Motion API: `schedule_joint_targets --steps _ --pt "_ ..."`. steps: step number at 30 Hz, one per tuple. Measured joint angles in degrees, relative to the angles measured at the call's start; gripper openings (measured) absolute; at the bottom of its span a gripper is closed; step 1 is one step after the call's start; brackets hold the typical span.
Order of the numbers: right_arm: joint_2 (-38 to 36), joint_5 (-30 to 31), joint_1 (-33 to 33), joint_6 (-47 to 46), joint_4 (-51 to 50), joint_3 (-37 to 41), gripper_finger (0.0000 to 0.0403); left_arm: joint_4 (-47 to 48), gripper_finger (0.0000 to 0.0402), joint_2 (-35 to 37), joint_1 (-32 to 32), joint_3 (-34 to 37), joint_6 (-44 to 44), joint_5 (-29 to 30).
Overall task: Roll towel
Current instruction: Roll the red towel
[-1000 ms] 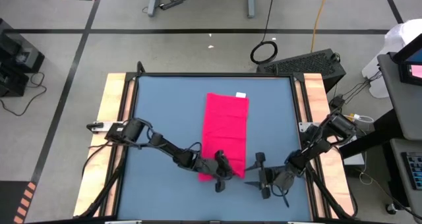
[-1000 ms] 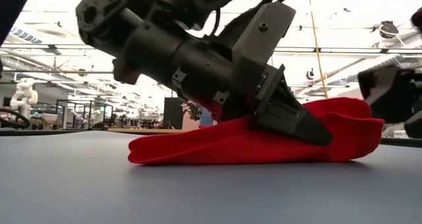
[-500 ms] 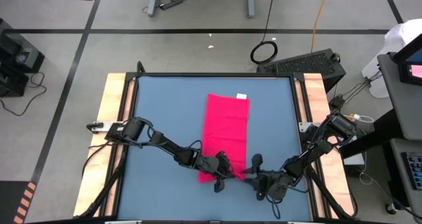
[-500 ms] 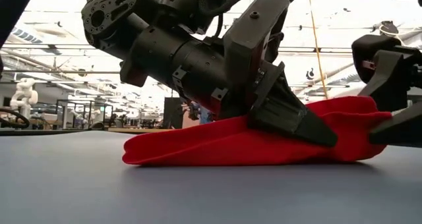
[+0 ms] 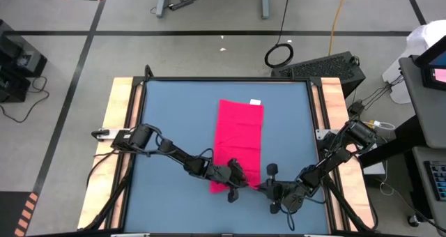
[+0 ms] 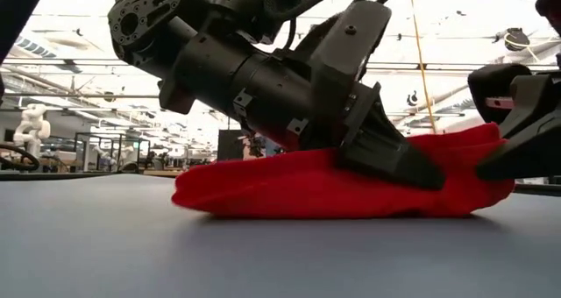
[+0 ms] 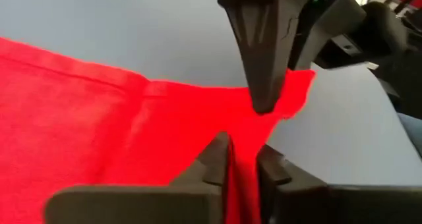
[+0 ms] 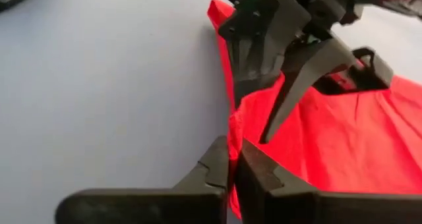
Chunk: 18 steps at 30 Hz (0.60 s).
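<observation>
both arms are down at the near end of the towel [image 5: 240, 141]. the left gripper [image 5: 235, 187] is pinching the cloth's near edge between its fingers [image 7: 217, 159], a thin fold of red standing in the gap. right beside it, the right gripper [image 5: 263, 188] is clamped onto the corner next to it, fingers [image 8: 214, 163] pressed together. the rest of the towel lies flat, stretching away from both grippers across the blue table [image 5: 174, 118].

The towel [image 5: 240, 141] is soft, matt red cloth with a fine woven texture and a stitched hem. The counter [image 5: 174, 125] has a smooth, matt blue top, edged by pale bare wood [image 5: 120, 118]. Both tools, left [image 7: 241, 163] and right [image 8: 233, 165], look like hard, dark matt plastic.
</observation>
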<state>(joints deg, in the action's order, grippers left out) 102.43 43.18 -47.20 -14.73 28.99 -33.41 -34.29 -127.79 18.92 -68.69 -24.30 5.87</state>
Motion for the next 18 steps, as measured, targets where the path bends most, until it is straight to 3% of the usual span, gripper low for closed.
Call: schedule_joint_targets --steps 11,14,18 --pt "-0.8 0.5 0.2 -8.3 -0.3 0.0 0.0002 1.5 0.0277 2.2 4.8 0.0 -0.9 1.8" --pt "-2.8 0.7 0.8 -10.9 -1.6 0.0 0.0001 7.7 0.0310 5.0 6.9 0.0 -0.6 5.0" --pt "-7.2 0.4 1.8 -13.0 -4.9 0.0 0.0001 18.0 0.0313 9.3 11.0 0.0 1.6 13.0"
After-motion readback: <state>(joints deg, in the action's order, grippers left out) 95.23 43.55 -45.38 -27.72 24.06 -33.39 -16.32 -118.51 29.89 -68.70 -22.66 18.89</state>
